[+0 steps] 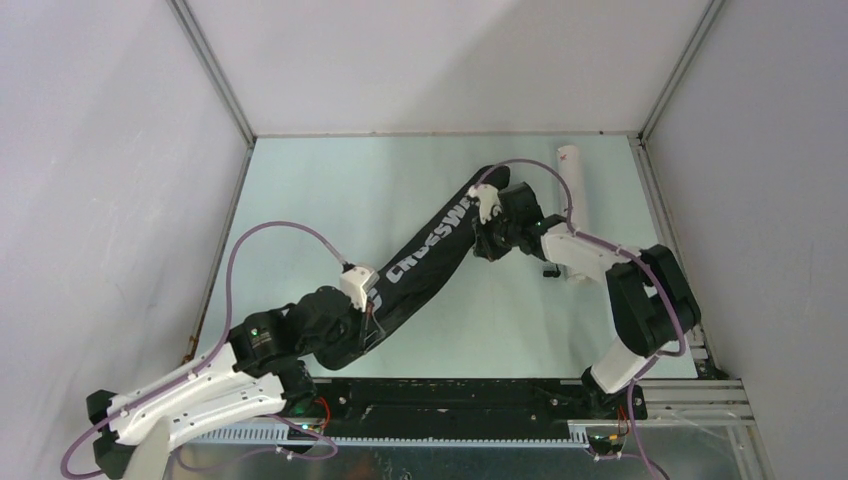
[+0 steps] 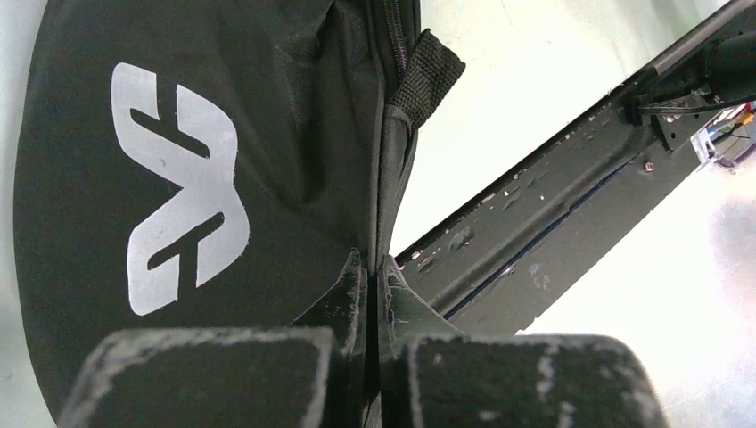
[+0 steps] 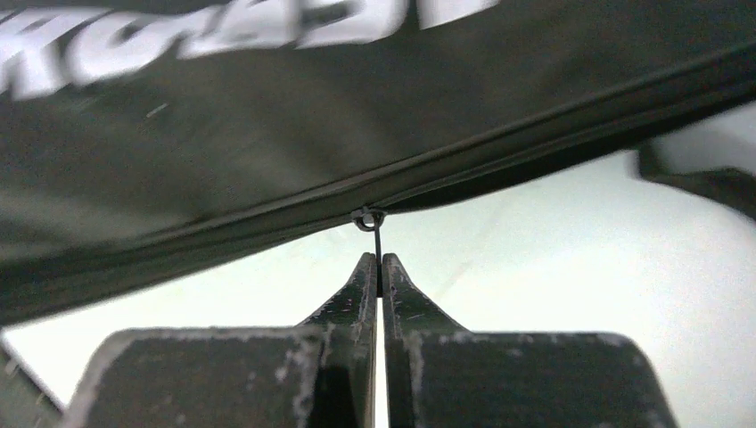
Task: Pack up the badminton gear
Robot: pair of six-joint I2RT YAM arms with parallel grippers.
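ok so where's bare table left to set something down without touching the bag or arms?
Two patches: far-left table, between the racket bag, left wall and back wall; and near-centre, bordered by bag, right arm and front rail. Crowded far right: tube, right gripper pinching the zipper pull. Near-left too: left gripper on the bag end.

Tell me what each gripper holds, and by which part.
The left gripper pinches the racket bag at its edge seam; the right gripper pinches its zipper pull.
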